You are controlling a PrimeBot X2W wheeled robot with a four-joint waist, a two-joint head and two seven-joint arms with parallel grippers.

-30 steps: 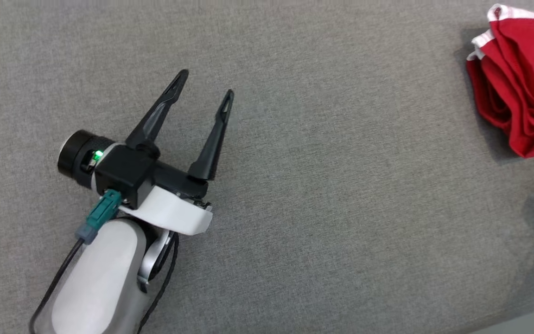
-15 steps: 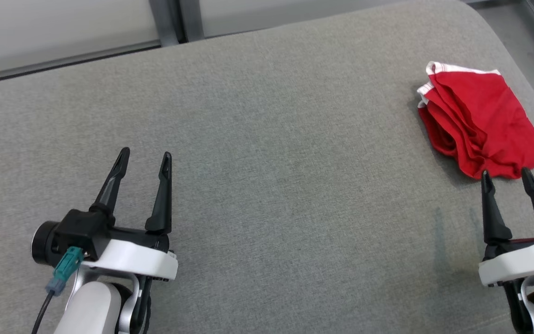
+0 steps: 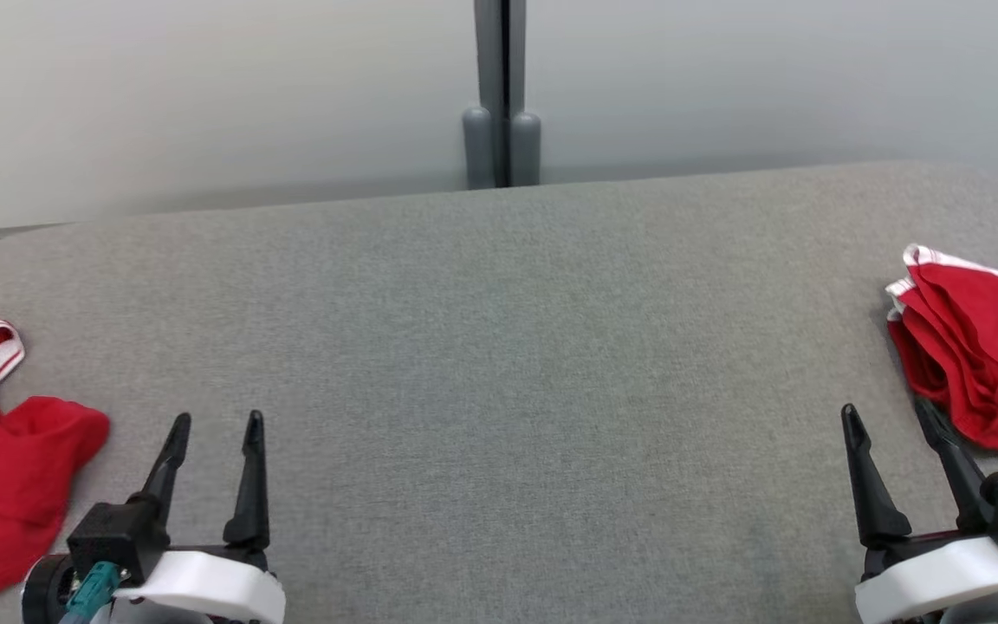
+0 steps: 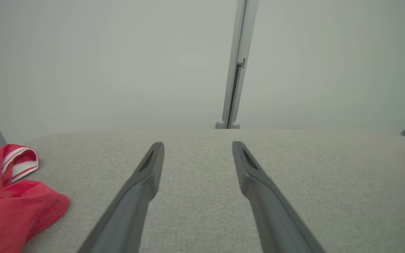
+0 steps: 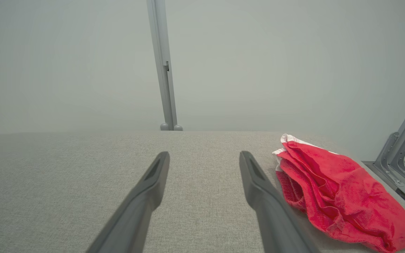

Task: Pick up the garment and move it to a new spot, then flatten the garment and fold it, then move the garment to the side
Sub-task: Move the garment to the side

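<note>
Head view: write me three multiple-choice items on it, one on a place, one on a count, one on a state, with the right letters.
1. Where does the red garment with the striped band lie?
A. at the left end of the grey pad
B. in the middle of the pad
C. on the floor
2. How many red garments lie on the pad?
A. one
B. two
C. three
3. What state is the left gripper in?
A. shut on cloth
B. open and empty
C. shut and empty
Answers: 1 A, it lies beside the left gripper at the picture's left edge. 2 B, a second garment lies by the right gripper. 3 B, its fingers stand apart over bare pad.
</note>
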